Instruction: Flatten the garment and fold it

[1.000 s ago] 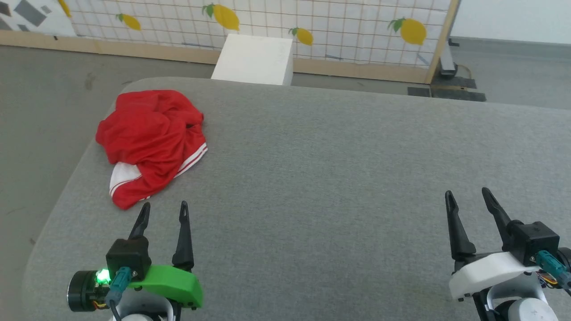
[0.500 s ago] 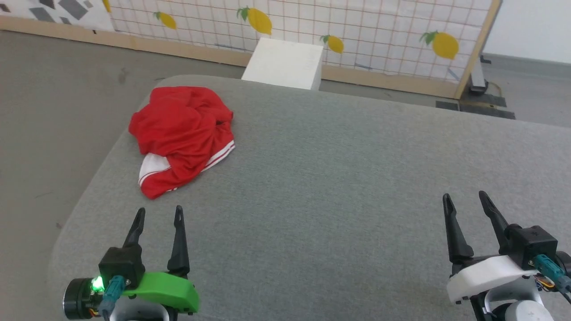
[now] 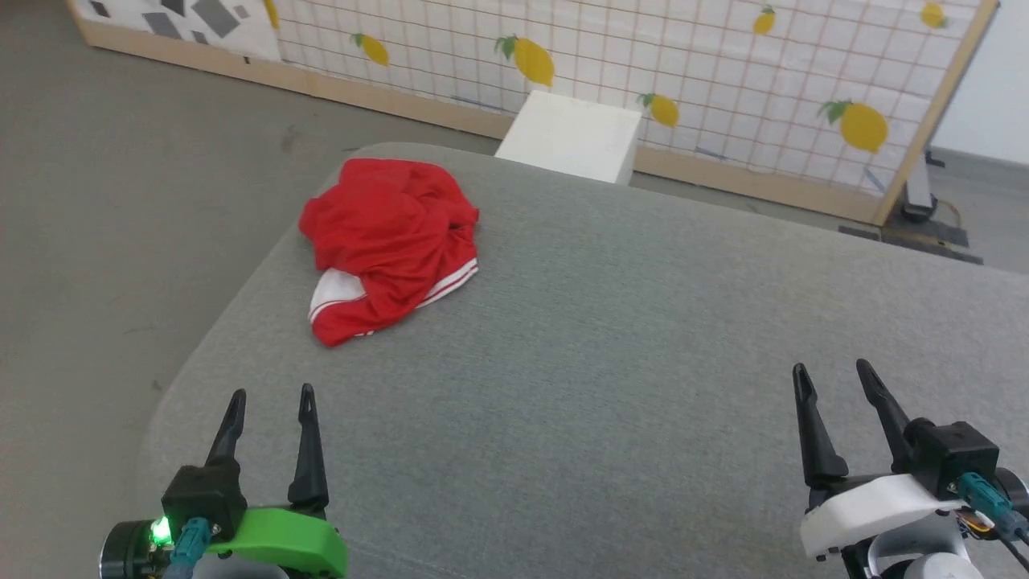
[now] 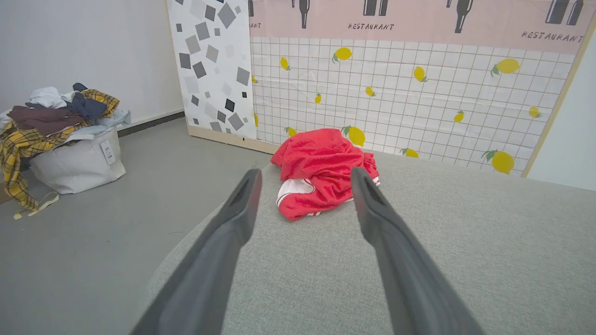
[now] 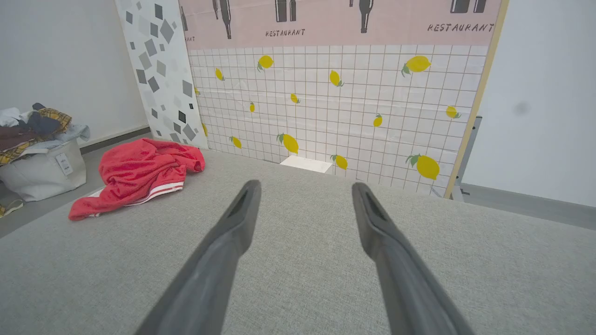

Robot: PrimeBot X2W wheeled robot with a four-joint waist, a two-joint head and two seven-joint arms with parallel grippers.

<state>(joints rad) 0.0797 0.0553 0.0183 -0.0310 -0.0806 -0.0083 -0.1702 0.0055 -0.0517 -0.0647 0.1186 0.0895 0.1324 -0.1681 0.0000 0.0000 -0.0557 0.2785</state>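
At the far left corner of the worktop (image 3: 611,338) the red shirt (image 3: 386,233) lies bunched — left fingers (image 3: 308,450) and right fingers (image 3: 810,426) spread empty, well short — so best pinch a striped hem edge, not the heap.

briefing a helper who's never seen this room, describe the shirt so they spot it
Find the grey table before the lemon-print wall. At its far left corner lies the garment, a crumpled red heap. Its white-striped trim sets it apart from the plain white box.
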